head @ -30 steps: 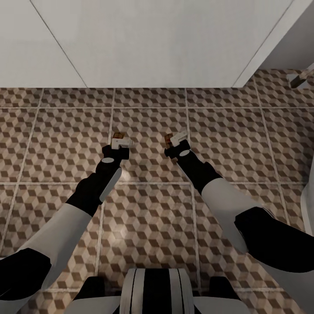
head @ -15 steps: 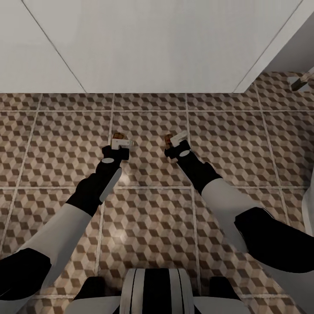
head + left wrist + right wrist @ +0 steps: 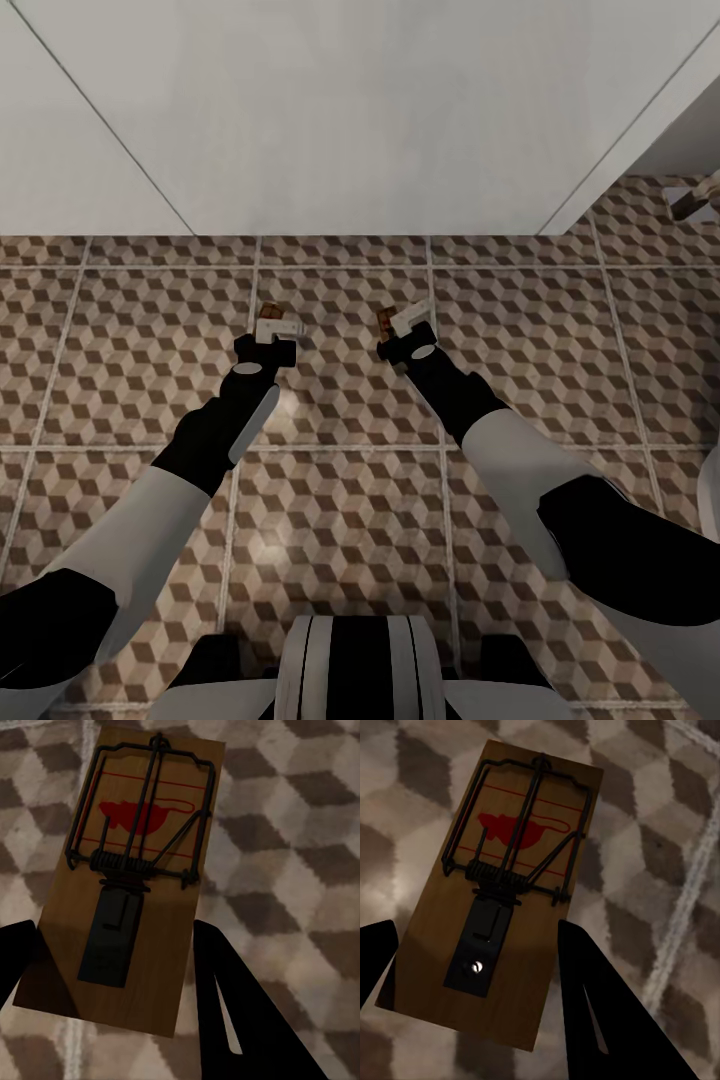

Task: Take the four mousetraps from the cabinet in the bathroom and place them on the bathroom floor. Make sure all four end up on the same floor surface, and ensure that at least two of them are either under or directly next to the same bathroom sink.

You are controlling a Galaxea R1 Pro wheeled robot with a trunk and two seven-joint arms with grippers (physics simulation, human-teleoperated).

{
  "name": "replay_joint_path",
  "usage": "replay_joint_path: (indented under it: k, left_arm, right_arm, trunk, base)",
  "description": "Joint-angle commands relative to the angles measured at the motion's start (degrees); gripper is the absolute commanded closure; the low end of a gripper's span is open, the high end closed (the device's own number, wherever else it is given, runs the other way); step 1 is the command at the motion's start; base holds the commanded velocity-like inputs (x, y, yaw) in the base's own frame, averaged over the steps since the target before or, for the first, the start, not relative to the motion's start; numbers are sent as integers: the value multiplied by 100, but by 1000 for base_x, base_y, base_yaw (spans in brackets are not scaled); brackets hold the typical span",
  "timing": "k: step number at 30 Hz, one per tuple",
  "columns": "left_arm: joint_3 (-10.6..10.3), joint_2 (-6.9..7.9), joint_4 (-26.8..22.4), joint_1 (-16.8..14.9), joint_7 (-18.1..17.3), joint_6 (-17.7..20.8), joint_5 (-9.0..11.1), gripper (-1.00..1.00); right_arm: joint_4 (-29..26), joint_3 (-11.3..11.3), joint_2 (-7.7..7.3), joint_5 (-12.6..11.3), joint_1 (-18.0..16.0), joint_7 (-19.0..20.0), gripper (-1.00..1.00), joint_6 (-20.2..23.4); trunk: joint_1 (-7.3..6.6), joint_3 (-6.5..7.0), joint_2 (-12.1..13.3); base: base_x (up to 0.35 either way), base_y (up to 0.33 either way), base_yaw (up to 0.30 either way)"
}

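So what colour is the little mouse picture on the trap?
Red, printed on the brown wooden mousetrap under dark metal wire. The left wrist view shows it best.

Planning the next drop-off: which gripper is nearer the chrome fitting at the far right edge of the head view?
Right. The right gripper, shut on a mousetrap, is closer to the chrome fitting; the left gripper, holding another mousetrap, sits farther left.

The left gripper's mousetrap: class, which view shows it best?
The left wrist view: the mousetrap shows large, with its spring, bar and red print, between the dark fingers. The head view gives a small brown sliver.
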Motion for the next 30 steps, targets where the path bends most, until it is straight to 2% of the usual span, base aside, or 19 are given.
replay_joint_path:
  k: [1, 13, 23, 30]
  left_arm:
    - [-18, 4, -3, -4, 55, 27, 29, 100]
    - [-18, 4, 27, -4, 55, 27, 29, 100]
    - [-21, -6, 116, -4, 48, 20, 29, 100]
    - [-149, -30, 132, -4, 47, 18, 29, 100]
  right_arm:
    - [-6, 17, 0, 26, -2, -9, 100, 37]
    - [-5, 17, 0, 25, -2, -9, 100, 42]
    - [125, 22, 0, 31, -2, -43, 100, 59]
    - [167, 25, 0, 39, -2, -61, 100, 86]
  trunk:
    - [-1, -3, -1]
    - [-1, -3, -1]
    - [-1, -3, -1]
    - [-1, -3, -1]
  base:
    - [33, 0, 0]
    - [158, 0, 0]
    - [15, 0, 0]
    - [0, 0, 0]
